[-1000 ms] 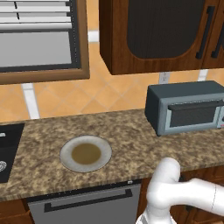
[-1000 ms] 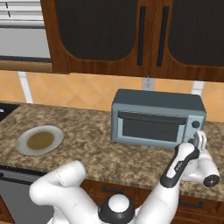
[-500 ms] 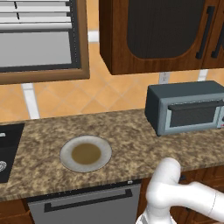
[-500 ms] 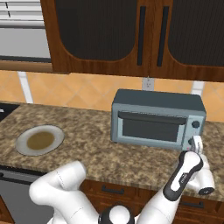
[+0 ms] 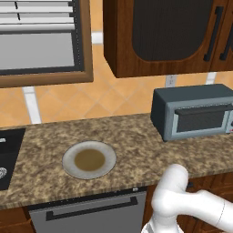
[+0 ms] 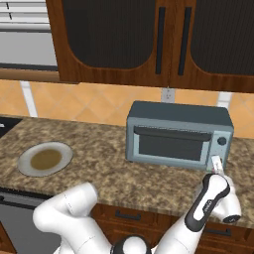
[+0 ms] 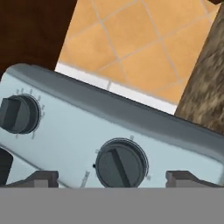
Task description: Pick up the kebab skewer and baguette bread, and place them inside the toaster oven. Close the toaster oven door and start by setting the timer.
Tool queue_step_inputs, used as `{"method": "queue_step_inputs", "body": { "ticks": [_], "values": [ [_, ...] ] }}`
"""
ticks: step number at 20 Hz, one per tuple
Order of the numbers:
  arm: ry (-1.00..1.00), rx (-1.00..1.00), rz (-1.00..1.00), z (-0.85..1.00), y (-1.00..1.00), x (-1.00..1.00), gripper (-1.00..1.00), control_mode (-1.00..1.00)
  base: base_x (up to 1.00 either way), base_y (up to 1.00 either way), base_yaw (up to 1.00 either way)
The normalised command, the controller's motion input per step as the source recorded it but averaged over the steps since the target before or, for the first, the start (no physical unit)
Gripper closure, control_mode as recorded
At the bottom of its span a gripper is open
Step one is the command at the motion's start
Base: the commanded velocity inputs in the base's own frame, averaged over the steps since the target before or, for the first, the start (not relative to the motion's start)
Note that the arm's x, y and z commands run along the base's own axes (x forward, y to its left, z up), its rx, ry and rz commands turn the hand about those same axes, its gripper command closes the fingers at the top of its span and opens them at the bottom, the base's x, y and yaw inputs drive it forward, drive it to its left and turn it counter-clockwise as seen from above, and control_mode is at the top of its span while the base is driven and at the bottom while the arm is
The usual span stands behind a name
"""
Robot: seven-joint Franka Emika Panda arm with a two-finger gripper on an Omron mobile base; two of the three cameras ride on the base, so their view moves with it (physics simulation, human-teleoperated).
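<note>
**Claw lined up on the timer knob**

The toaster oven [image 6: 178, 136] sat at the back of the counter [image 6: 99, 163] toward its right end, its door [image 6: 171, 146] shut. The gripper [image 7: 112, 180] hung in front of the control panel, jaws spread wide and holding nothing, one fingertip [image 7: 41, 178] either side of a round dark knob [image 7: 121, 163]. Done well, I'd say: ease straight in, centre the knob's ridge, close firmly, then twist without slipping.

Dark wood wall cabinets [image 5: 164, 36] hang above an orange tiled backsplash [image 5: 118, 98] and speckled granite counter [image 5: 132, 145].
</note>
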Motion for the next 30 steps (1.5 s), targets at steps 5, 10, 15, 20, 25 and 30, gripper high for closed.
{"method": "queue_step_inputs", "body": {
  "ticks": [5, 10, 15, 20, 25, 30],
  "values": [
    [0.02, -0.22, -0.08, 0.22, -0.03, 0.06, -1.00, -1.00, 0.00, 0.00, 0.00],
    [0.09, -0.14, -0.12, 0.25, -0.13, 0.06, -1.00, -1.00, 0.00, 0.00, 0.00],
    [0.15, -0.08, -0.13, 0.18, -0.16, 0.00, -1.00, -1.00, 0.00, 0.00, 0.00],
    [0.18, -0.01, -0.07, 0.04, -0.05, 0.00, -1.00, -1.00, 0.00, 0.00, 0.00],
    [0.15, 0.00, -0.02, 0.00, 0.00, 0.00, -1.00, -1.00, 0.00, 0.00, 0.00],
    [0.10, 0.00, 0.00, 0.00, 0.00, 0.00, -1.00, -1.00, 0.00, 0.00, 0.00]
  ]
}}
